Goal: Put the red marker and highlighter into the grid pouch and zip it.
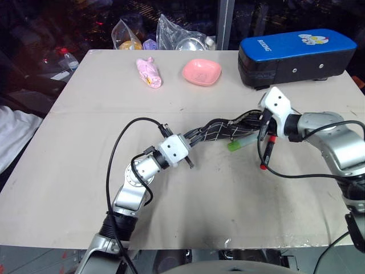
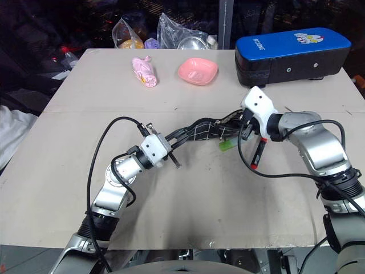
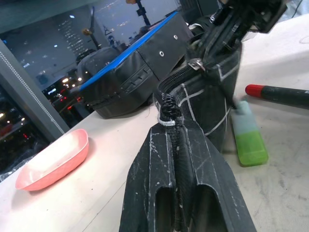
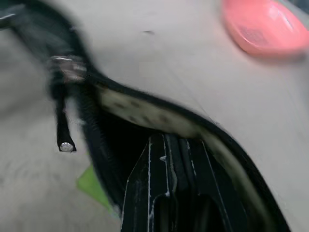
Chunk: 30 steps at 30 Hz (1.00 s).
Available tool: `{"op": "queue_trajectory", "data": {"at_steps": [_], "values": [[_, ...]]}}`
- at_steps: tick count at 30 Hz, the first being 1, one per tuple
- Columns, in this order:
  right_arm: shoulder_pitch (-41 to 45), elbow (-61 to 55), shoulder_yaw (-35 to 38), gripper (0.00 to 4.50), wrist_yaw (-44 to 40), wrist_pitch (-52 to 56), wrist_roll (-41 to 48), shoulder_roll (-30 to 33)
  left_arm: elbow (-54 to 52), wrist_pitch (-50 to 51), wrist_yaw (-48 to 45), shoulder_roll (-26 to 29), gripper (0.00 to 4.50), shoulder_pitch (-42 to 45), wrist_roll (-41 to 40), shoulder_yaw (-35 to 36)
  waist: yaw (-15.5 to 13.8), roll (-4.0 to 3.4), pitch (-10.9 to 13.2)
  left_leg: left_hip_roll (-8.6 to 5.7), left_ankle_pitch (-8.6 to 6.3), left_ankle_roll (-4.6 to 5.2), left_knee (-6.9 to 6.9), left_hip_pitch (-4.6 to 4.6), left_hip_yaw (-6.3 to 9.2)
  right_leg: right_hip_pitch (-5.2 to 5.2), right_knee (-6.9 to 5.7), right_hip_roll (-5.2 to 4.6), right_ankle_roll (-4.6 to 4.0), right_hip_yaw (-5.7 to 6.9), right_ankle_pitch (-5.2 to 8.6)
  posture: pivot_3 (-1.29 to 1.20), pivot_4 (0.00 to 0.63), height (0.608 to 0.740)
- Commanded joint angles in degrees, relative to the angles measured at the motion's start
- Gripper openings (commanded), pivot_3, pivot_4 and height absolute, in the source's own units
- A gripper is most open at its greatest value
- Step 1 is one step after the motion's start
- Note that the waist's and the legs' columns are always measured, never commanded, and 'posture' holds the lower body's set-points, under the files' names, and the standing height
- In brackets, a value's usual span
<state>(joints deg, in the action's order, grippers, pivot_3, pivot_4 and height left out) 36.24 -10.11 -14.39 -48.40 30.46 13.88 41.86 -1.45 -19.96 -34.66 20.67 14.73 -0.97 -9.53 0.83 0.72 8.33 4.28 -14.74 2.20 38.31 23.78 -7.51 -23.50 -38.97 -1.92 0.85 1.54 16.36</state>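
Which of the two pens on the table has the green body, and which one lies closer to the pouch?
The highlighter: short, green, pale blue cap, lying right beside the grid pouch. The red marker is slim, black with red ends, farther out.

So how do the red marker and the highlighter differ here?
The red marker is slim, black with red ends; the highlighter is short, chunky, green with a pale blue cap. The marker lies clear of the grid pouch; the highlighter sits against its edge. Both are still outside it.
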Motion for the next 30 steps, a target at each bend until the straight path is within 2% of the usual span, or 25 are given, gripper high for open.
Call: {"op": "queue_trajectory", "data": {"at_steps": [1, 2, 5, 7, 12, 13, 20, 22, 26, 30], "values": [[3.3, 0.4, -3.8, 0.03, -3.5, -13.3, -6.7, -0.4, -2.0, -0.7, 0.7, 0.0, 0.00, 1.4, 0.4, 0.3, 0.0, 0.00, 0.0, 0.00, 0.00, 0.00, 0.00, -0.01, 0.01, 0.00, -0.01, 0.01, 0.00, 0.01, 0.00, 0.00, 0.150, 0.738], [4.4, 1.7, -5.1, 0.03, -4.2, -16.6, -8.6, -1.0, -2.0, -0.7, 0.7, -0.1, 0.00, 1.6, 0.5, 0.3, -0.1, 0.00, 0.0, 0.00, 0.01, -0.01, 0.00, -0.01, 0.01, 0.00, -0.02, 0.01, 0.00, 0.02, 0.00, 0.00, 0.150, 0.738], [6.8, 5.8, -8.4, 0.89, -5.7, -24.1, -14.4, -1.7, -1.7, -0.6, 0.9, -0.4, 0.00, 2.4, 0.6, 0.3, -0.1, 0.00, 0.0, 0.00, 0.01, -0.01, 0.04, -0.01, -0.02, 0.00, -0.02, 0.00, 0.00, 0.06, 0.00, 0.00, 0.150, 0.738], [7.5, 8.3, -9.3, 1.76, -6.3, -27.2, -16.8, -2.1, -1.6, -0.6, 1.0, -0.4, 0.00, 2.6, 0.6, 0.2, -0.3, 0.00, 0.0, 0.00, 0.01, -0.01, 0.04, 0.00, -0.05, 0.00, 0.00, -0.01, 0.00, 0.10, 0.00, 0.00, 0.150, 0.738], [8.0, 11.7, -8.9, 4.26, -6.6, -31.3, -19.8, -4.1, -1.7, -0.5, 1.2, -0.6, 0.00, 2.5, 0.6, 0.2, -0.4, 0.00, 0.0, 0.00, 0.01, -0.02, 0.05, 0.01, -0.08, 0.00, 0.01, -0.02, 0.00, 0.16, 0.00, 0.00, 0.150, 0.738], [7.9, 11.8, -8.8, 4.43, -6.6, -31.4, -20.1, -4.4, -1.8, -0.5, 1.3, -0.6, 0.00, 2.3, 0.6, 0.2, -0.3, 0.00, 0.0, 0.00, 0.01, -0.02, 0.05, -0.01, -0.08, 0.00, -0.01, -0.02, 0.00, 0.16, 0.00, 0.00, 0.150, 0.738], [6.7, 11.5, -7.2, 4.43, -5.3, -30.6, -21.6, -5.5, -1.9, -0.6, 1.5, -0.6, 0.00, 1.9, 0.6, 0.2, -0.2, 0.00, 0.0, 0.02, 0.02, -0.03, 0.06, -0.03, -0.08, 0.00, -0.06, -0.01, 0.00, 0.17, 0.00, 0.00, 0.150, 0.738], [6.2, 11.1, -4.7, 4.43, -2.4, -30.1, -21.6, -6.0, -1.6, -0.8, 1.7, -0.3, 0.00, 1.9, 0.8, 0.7, -0.2, 0.00, 0.0, 0.02, 0.02, -0.03, 0.06, -0.02, -0.08, 0.00, -0.06, -0.02, 0.00, 0.17, 0.00, 0.00, 0.150, 0.738], [2.1, 1.5, 7.3, 4.43, -2.1, -14.7, -9.4, -5.7, -0.1, -1.4, 3.9, 0.7, 0.00, 3.2, 1.7, 3.3, -0.6, 0.00, 0.0, 0.01, 0.02, -0.03, 0.08, 0.02, -0.04, 0.00, -0.06, -0.04, 0.00, 0.15, 0.00, 0.00, 0.150, 0.738], [-8.1, -11.4, 16.0, 4.43, 1.9, 2.0, -2.3, -5.8, -0.2, -1.7, 4.8, 1.3, 0.00, 3.3, 1.7, 4.6, -1.5, 0.02, 0.0, 0.03, 0.02, -0.03, 0.06, 0.02, 0.07, 0.05, -0.01, -0.08, 0.00, 0.15, 0.00, 0.00, 0.150, 0.738]]}}
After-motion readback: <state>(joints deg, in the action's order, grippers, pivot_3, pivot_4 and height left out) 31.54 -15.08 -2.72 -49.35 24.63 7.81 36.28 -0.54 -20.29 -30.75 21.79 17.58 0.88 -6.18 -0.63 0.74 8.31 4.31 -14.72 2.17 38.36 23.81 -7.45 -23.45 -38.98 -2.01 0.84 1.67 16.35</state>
